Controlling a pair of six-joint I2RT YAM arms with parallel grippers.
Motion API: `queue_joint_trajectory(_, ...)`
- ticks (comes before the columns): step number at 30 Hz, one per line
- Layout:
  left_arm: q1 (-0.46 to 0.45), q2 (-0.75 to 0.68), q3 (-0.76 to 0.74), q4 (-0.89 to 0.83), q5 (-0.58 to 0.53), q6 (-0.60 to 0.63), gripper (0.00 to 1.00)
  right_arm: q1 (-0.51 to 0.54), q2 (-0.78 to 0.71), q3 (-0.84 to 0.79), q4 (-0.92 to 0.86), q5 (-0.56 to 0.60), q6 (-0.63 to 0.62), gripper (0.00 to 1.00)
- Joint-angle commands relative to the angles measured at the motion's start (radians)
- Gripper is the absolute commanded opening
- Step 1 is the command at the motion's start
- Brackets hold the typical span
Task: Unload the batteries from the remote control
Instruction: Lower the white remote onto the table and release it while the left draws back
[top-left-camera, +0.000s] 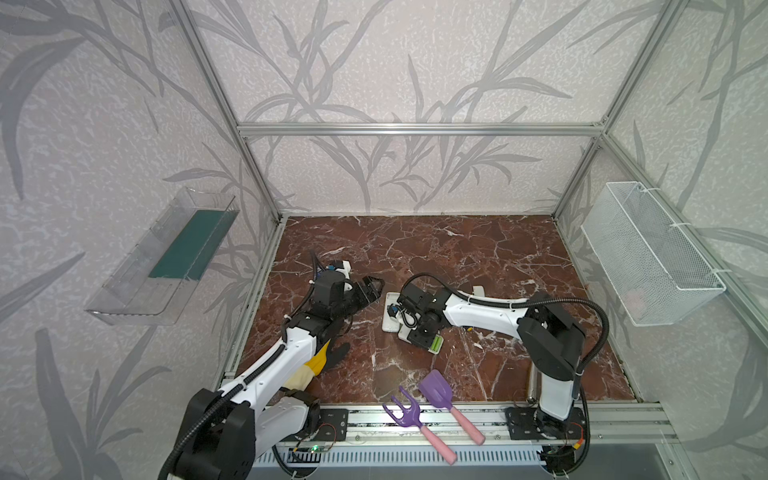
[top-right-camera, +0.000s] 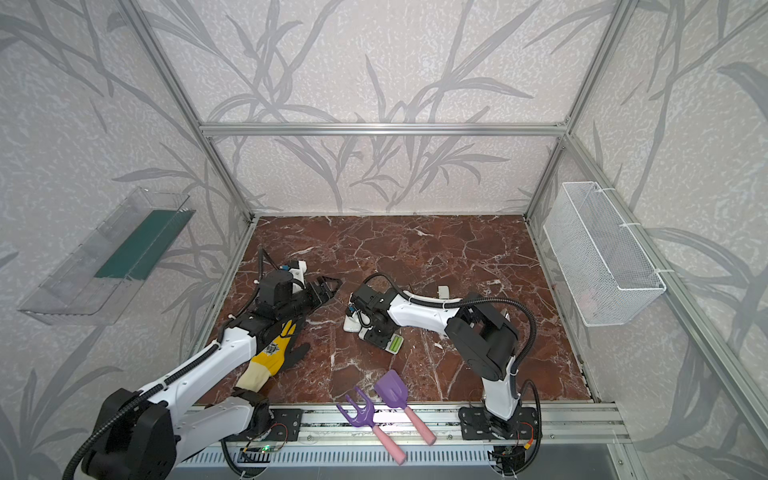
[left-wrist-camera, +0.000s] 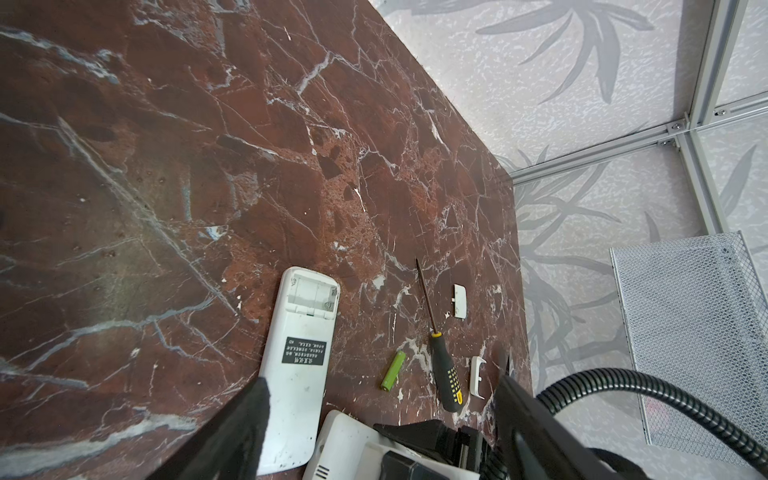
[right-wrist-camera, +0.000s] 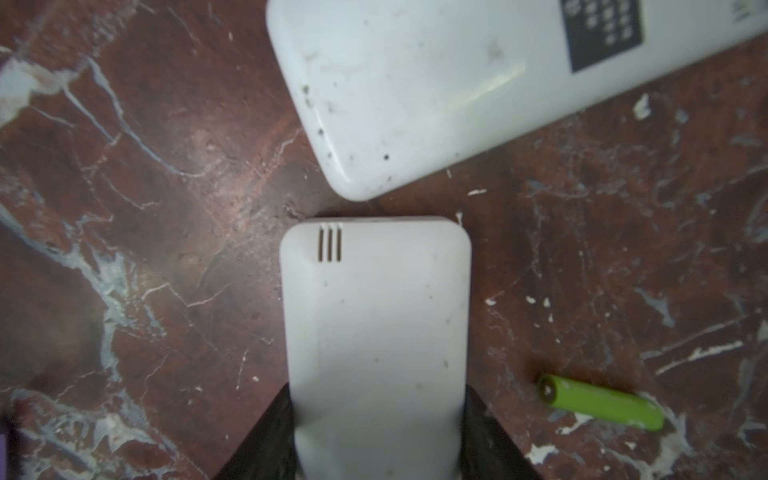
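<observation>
Right end effector (right-wrist-camera: 378, 392) clamps white remote (right-wrist-camera: 374, 311) by its sides; two green batteries (top-left-camera: 436, 344) sit in its bay. Left end effector (top-left-camera: 376, 289) spread wide, grasping nothing.

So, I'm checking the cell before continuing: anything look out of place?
Yes. A purple fork and shovel lie half off the marble table, handles over the front rail, and a yellow-and-black glove lies beneath the left arm. One battery lies loose.

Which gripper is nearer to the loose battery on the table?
Right. The right gripper, holding a remote, is beside the battery; the left gripper hovers open beyond another remote.
</observation>
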Motion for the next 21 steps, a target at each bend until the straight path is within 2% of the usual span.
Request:
queue_joint_trajectory(1,0.009,-0.028,-0.015,0.033,0.01,-0.009,0.85,0.005,0.027,0.042,0.021,-0.006,-0.031,0.34)
queue_joint_trajectory(6,0.015,-0.033,-0.027,0.044,0.017,-0.016,0.85,0.006,0.067,0.087,0.054,-0.043,-0.079,0.35)
queue_joint_trajectory(14,0.026,-0.048,-0.038,0.041,0.02,-0.019,0.85,0.002,0.144,0.182,0.046,-0.012,-0.184,0.36)
queue_joint_trajectory(21,0.032,-0.068,-0.047,0.036,0.028,-0.017,0.85,-0.028,0.182,0.209,0.038,-0.026,-0.285,0.42)
